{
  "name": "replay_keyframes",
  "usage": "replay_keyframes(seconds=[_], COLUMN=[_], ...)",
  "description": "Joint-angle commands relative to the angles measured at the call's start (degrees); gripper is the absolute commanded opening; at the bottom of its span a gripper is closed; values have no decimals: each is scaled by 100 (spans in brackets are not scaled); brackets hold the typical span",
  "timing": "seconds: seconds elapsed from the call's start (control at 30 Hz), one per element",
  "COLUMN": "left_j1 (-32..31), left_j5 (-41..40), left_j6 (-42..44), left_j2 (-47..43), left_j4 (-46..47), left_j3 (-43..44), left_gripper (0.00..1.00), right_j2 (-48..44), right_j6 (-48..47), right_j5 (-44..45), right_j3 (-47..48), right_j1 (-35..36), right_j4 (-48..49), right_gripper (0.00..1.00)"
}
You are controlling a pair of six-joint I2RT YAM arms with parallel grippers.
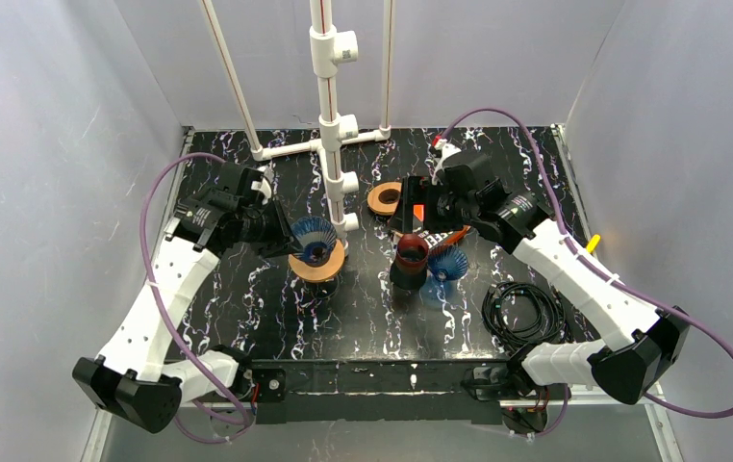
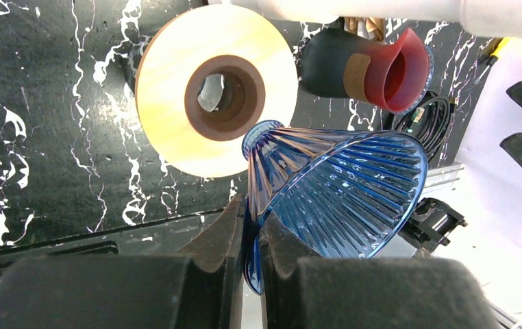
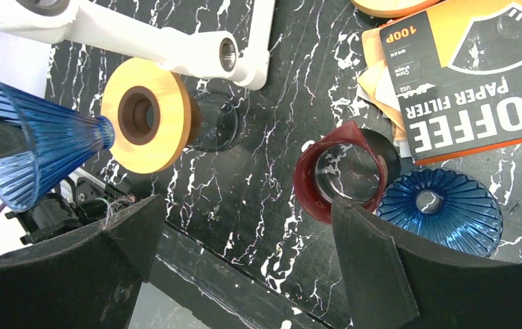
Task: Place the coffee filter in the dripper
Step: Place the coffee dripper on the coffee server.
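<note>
Filters (image 3: 376,68) show as tan paper edges protruding from the orange-and-black filter pack (image 3: 470,75), which lies flat on the table ahead of the right gripper (image 3: 244,233) and off to one side of its fingers. That gripper hangs with its jaws spread wide and holds nothing. Directly ahead of its fingertips stands a red vessel (image 3: 344,175), with a second blue dripper (image 3: 440,209) just beside it. The left gripper (image 2: 253,219) is clamped on the rim wall of the blue dripper (image 2: 340,199), holding the cone on its side. The cone's narrow end points at the wooden ring (image 2: 210,89) just beyond the fingertips; we cannot tell whether they touch. We judge the step in hand to be seating the dripper, with no filter picked yet. Next, the left wrist should turn the cone narrow end down and centre it over the ring's hole. The right gripper must then reach the pack and pinch a single sheet, not several.
</note>
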Motion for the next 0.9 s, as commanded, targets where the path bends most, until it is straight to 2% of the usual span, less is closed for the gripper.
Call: replay_keyframes(seconds=[0.0,0.57,0.87], left_j1=[35,78,88], left_j5=[88,-162,-214], left_j6=[38,-53,-33], left_j2=[91,71,234], left_j4=[298,600,761], left_j3=[-24,-790,-757], left_gripper=[0,0,0], right_j2=[-60,130,292], right_j6=[86,-126,-234], right_j5=[-152,-256,-418], right_j3=[24,104,194], right_j1=[-57,-231,-328], right_j4=[384,462,483], right_gripper=[98,98,98])
